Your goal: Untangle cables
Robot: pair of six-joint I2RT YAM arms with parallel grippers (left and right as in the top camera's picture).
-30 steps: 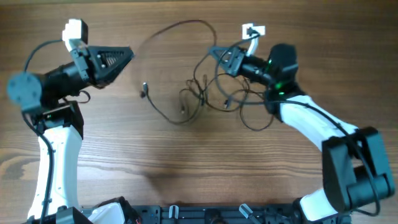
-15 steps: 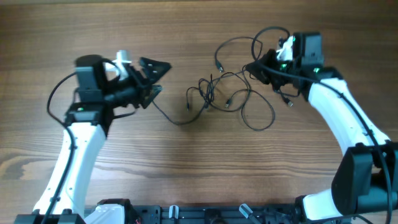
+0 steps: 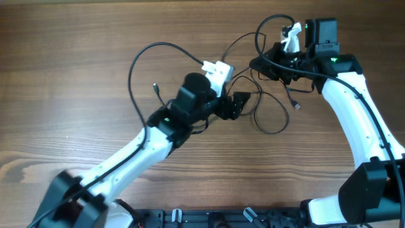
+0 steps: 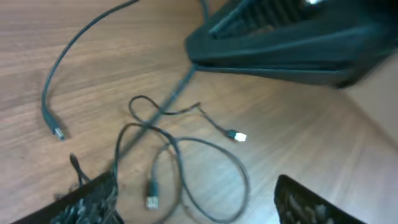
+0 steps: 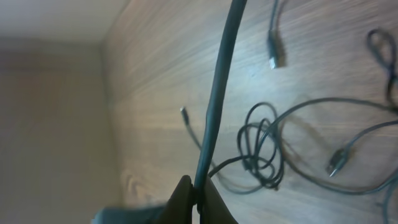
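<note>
We were mid-untangle: the right gripper (image 5: 198, 194) pinched one cable (image 5: 214, 106), and the left gripper (image 3: 239, 104) hung spread over the knotted cables (image 3: 272, 131) (centre-right of the tabletop (image 3: 76, 95)) — next, we judged, it should close on a single strand and draw it aside.

No readable text, labels, brands, numbers or signs in any view; nothing legible on the cables (image 5: 217, 93) or the table (image 3: 63, 63).
</note>
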